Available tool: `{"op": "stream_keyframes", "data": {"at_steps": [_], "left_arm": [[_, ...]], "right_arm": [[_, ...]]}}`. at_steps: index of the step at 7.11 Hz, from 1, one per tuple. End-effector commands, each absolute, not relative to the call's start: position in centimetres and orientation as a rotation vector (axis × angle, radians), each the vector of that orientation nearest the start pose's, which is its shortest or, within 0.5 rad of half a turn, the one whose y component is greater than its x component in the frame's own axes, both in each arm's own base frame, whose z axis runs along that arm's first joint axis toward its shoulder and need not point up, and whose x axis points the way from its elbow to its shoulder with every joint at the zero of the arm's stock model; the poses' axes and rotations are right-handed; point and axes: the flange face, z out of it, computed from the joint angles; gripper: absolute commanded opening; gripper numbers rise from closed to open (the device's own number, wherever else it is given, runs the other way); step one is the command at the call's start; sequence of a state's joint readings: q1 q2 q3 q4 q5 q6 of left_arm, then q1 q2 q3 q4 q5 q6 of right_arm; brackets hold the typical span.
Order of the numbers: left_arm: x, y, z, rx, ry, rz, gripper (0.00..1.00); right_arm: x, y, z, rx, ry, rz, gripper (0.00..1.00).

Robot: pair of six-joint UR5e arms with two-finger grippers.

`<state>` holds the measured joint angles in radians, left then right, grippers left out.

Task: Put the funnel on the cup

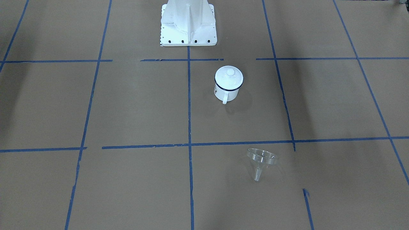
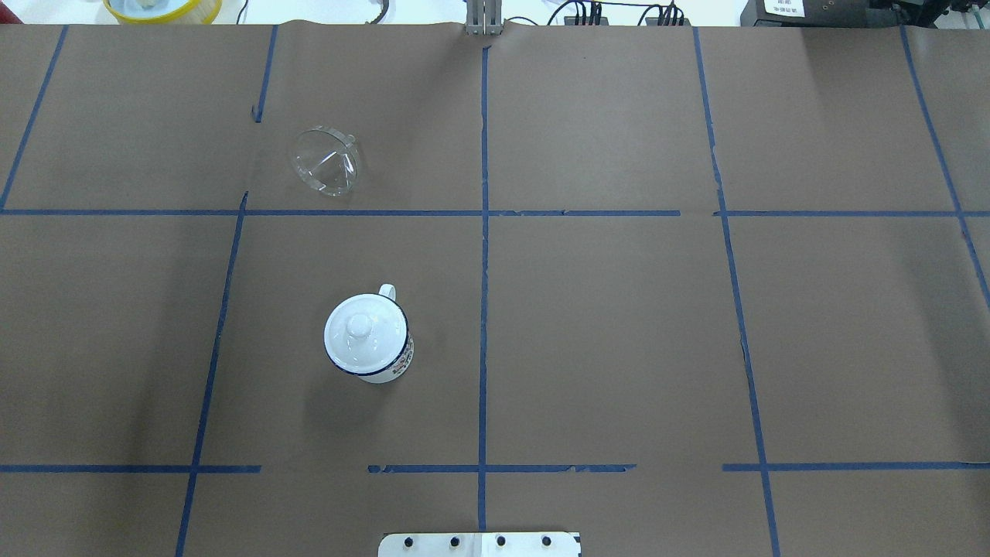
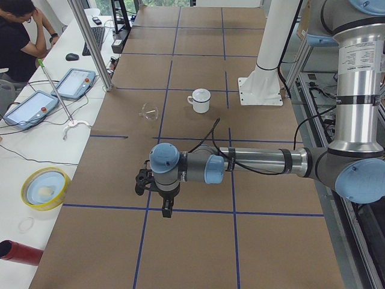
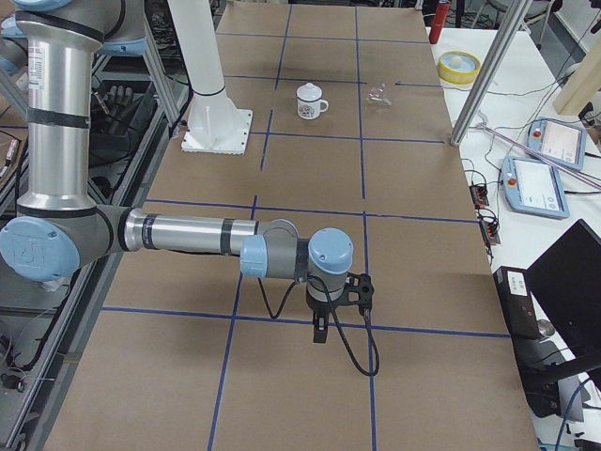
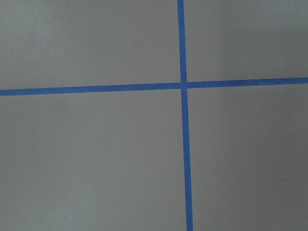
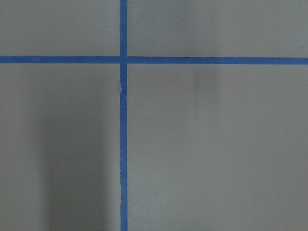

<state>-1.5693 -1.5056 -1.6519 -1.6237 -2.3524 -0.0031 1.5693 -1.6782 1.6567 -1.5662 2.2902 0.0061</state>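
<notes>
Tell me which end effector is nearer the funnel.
Left. The left end effector hangs over the table's left end, on the same side of the centre tape line as the funnel. The right end effector hangs over the far right end, across that line.

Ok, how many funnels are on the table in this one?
1. The funnel lies on its side on the robot's left, farther from its base than the cup and apart from it. The table around them is open, so a hidden second one seems unlikely.
</notes>
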Motion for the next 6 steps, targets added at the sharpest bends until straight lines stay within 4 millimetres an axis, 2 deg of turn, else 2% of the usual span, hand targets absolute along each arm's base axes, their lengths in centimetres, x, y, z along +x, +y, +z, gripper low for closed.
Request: {"op": "stream_keyframes", "data": {"at_steps": [1,3,5,6], "left_arm": [[-6.6,-46.9,64.1,0.079,0.78,0.033,1.0],[-6.7,-48.2,62.3,0.11,0.78,0.036,1.0],[-6.6,-52.5,57.1,0.143,0.781,-0.02,1.0],[-6.6,-54.7,53.3,0.188,0.752,-0.041,1.0]], "right_arm": [[6.7,-44.5,67.0,-0.019,-0.719,0.01,1.0],[6.7,-44.5,67.0,-0.019,-0.719,0.01,1.0],[6.7,-44.5,67.0,-0.019,-0.719,0.01,1.0],[6.7,-44.5,67.0,-0.019,-0.719,0.01,1.0]]}}
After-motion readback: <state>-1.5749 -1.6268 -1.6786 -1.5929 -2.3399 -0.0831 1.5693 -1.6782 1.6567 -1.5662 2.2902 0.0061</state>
